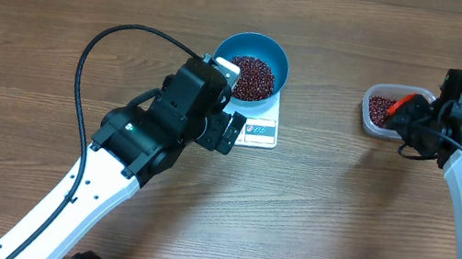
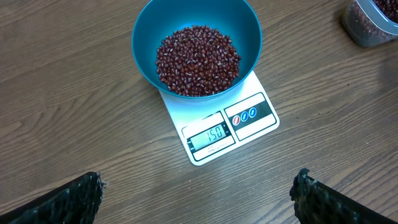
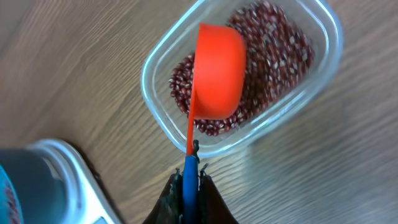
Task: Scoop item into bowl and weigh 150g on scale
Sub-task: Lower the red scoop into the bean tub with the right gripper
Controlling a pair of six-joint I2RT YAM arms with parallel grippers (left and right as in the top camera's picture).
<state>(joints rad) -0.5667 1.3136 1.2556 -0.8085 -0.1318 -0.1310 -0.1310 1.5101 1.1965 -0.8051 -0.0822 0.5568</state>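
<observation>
One bright-blue bowl (image 1: 280, 63) sits on the far end of the scale (image 1: 260, 132) in the overhead view, holding a heap of dark red beans (image 1: 251, 75). The scale's long axis runs from the bowl end toward the robot, and its display end lies bare on the near side. The left pincer (image 1: 228, 101) hovers at the scale's left edge, beside the bowl, spread wide and empty. Well to the right of the scale stands a clear tub (image 1: 367, 109) with more beans. The right pincer (image 1: 409, 111) is on the tub's side away from the scale, clenched on an orange scoop (image 1: 403, 103).

From the left wrist, the scale (image 2: 249, 118) lies slantwise on the wooden surface (image 2: 74, 112). The bowl (image 2: 146, 37) is on its far end, and the display (image 2: 211, 134), reading 150, points back toward the camera. Beans (image 2: 198, 60) cover the bowl's bottom. The left pincer (image 2: 199, 202) hangs short of the scale's display end, apart from it. Its fingers (image 2: 74, 199) stand at the lower corners, fully released and touching nothing. The tub (image 2: 370, 25) shows beyond the scale's right side.

From the right wrist, the right pincer (image 3: 186, 196) is shut tight on the scoop's thin handle, which runs straight away from it. The scoop (image 3: 217, 71) has its cup over the tub (image 3: 148, 87) and the beans (image 3: 273, 43) inside. Whether the cup touches them I cannot tell.
</observation>
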